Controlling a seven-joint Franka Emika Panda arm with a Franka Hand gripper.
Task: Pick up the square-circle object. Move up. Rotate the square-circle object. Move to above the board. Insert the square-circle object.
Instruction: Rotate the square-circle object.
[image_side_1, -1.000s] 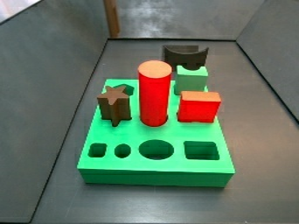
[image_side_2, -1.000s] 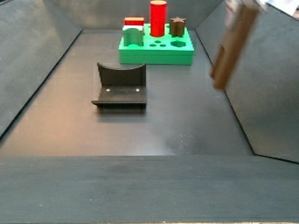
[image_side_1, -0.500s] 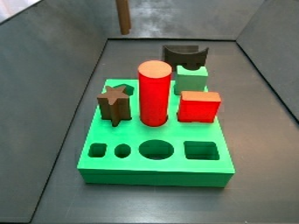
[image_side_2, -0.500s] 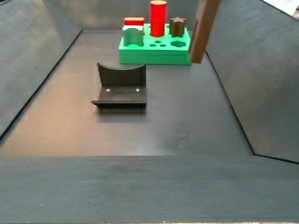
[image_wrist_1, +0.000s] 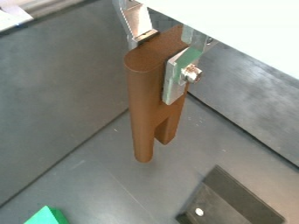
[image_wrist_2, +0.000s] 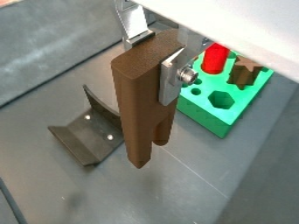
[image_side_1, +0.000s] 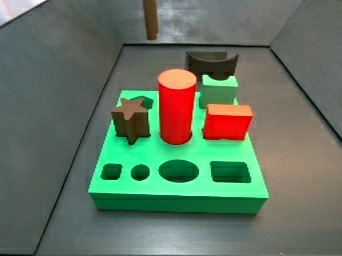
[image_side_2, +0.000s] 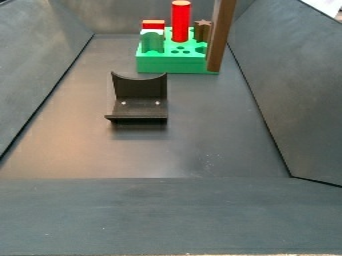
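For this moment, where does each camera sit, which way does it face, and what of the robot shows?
Wrist views: on the arm, looking down the held square-circle object; gripper fingers show.
Side view: near the board, facing over it; no gripper.
Side view: across the floor, past the fixture to the board.
Shared: object.

The square-circle object (image_wrist_1: 149, 96) is showing a matt, smooth brown surface, looking like wood or plastic. The gripper (image_wrist_1: 162, 52) is clamping it high above the worktop (image_side_2: 187, 150), its fingers (image_wrist_1: 179, 72) gleaming as bare silver metal. The worktop is looking dark grey with a dull sheen. The board (image_side_1: 181, 160) is appearing as smooth, bright green plastic. The fixture (image_side_2: 136, 97) is looking like dark matt metal.
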